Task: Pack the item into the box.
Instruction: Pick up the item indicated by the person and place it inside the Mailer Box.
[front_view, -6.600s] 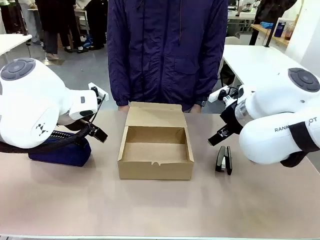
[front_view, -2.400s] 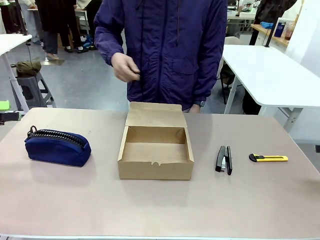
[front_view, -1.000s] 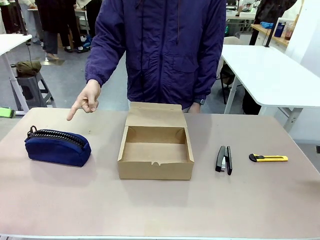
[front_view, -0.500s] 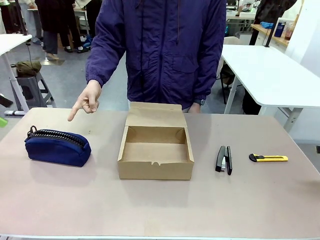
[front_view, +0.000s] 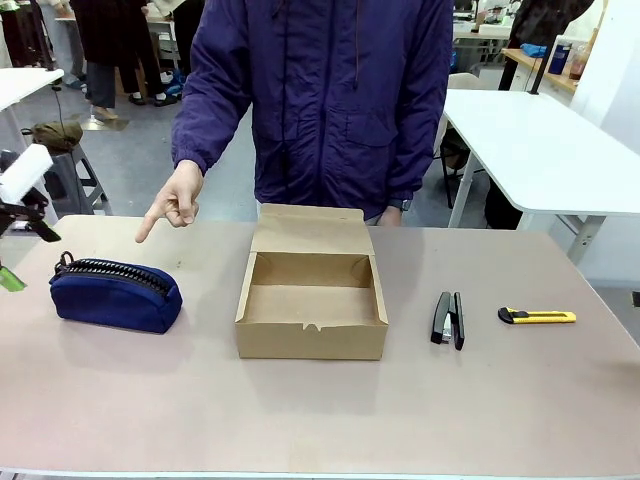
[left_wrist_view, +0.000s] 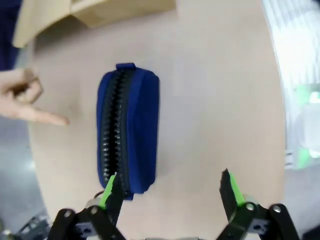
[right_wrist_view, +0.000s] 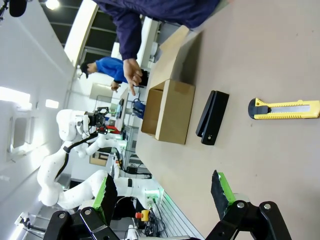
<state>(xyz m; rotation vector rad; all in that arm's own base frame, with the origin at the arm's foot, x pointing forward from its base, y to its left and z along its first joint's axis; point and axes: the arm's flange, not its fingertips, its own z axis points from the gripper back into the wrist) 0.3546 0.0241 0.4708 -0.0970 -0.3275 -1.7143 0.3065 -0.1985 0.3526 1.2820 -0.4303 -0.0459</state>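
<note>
Beige, smooth and matte, the tabletop (front_view: 300, 420) has changed since half a second ago only at its left edge, where the left arm's white link and a black, green-padded finger have come into the front view. A person in a dark blue jacket (front_view: 330, 100) stands at the far edge as before, one hand (front_view: 178, 198) still pointing a forefinger down towards the far-left part of the top. The box (front_view: 310, 340), plain brown cardboard with square walls, sits unmoved at the middle, empty, its flap lid (front_view: 308, 230) tipped back towards the far edge. The pouch (front_view: 120, 300), soft navy fabric in a rounded oblong with a coarse black zipper (front_view: 115, 270) along its top, lies near the left edge, well apart from the box. In the left wrist view the left gripper (left_wrist_view: 168, 182) hangs above the pouch's near end with its jaws wide apart, holding nothing. The right gripper (right_wrist_view: 162, 192) also stands spread and empty. Near the right edge lie a slim black stapler (front_view: 447, 319) and a yellow-and-black utility knife (front_view: 537, 316).
</note>
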